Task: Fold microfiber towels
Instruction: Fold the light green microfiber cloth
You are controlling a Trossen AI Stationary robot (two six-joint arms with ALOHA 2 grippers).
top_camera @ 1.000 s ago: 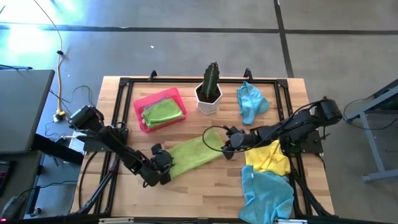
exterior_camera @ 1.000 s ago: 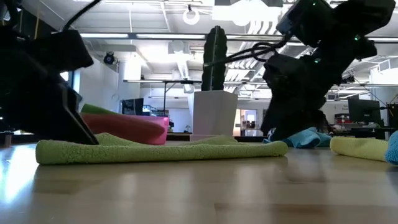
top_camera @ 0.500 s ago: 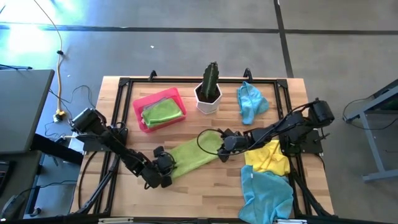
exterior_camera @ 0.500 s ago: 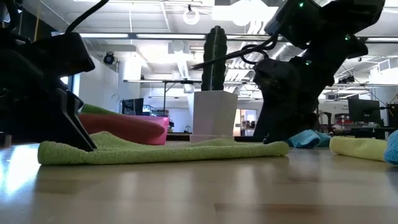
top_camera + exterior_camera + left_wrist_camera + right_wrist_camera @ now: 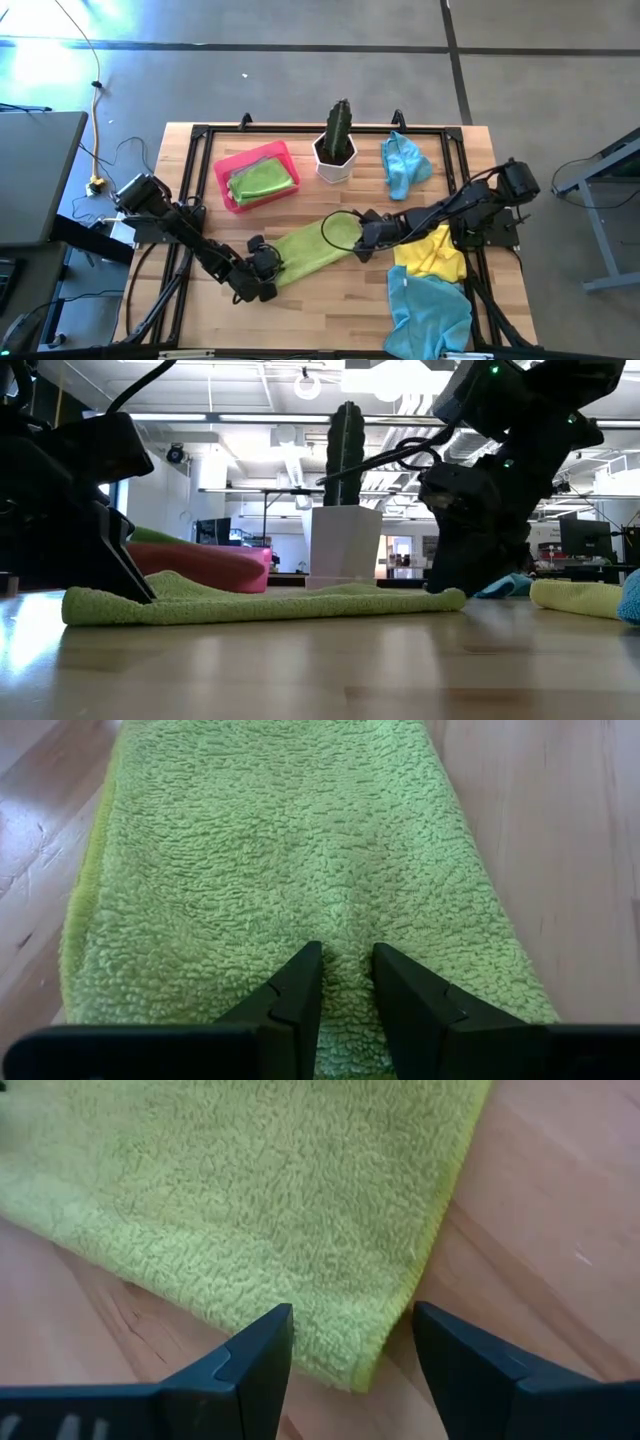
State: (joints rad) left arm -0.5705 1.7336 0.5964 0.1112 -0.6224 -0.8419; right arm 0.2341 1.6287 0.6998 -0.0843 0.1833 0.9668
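Observation:
A lime green towel (image 5: pixel 315 248), folded into a long strip, lies flat across the middle of the table. My left gripper (image 5: pixel 268 274) is at its left end, low on the table, shut on the cloth; it also shows in the left wrist view (image 5: pixel 347 982). My right gripper (image 5: pixel 362 240) is open at the towel's right end. In the right wrist view (image 5: pixel 350 1365) its fingers stand on either side of the towel's corner (image 5: pixel 365 1375); I cannot tell whether they touch it. My left gripper pinches the towel's top surface near its left end (image 5: pixel 346 935) between its two fingers, with a small pucker of cloth between the tips. The fingers come slanting down from the table's left, along the strip. The towel lies flat on the table (image 5: pixel 250 605).
A pink tray (image 5: pixel 222 172) holding a folded green towel stands at the far left. A cactus in a white pot (image 5: pixel 337 150) is at the far middle, with a light blue towel (image 5: pixel 403 163) beside it. A yellow towel (image 5: pixel 435 252) and another light blue towel (image 5: pixel 430 310) lie at the near right.
My right gripper has moved a little toward the table's left over the towel's right end, then back and down onto the table. The towel lies as before.

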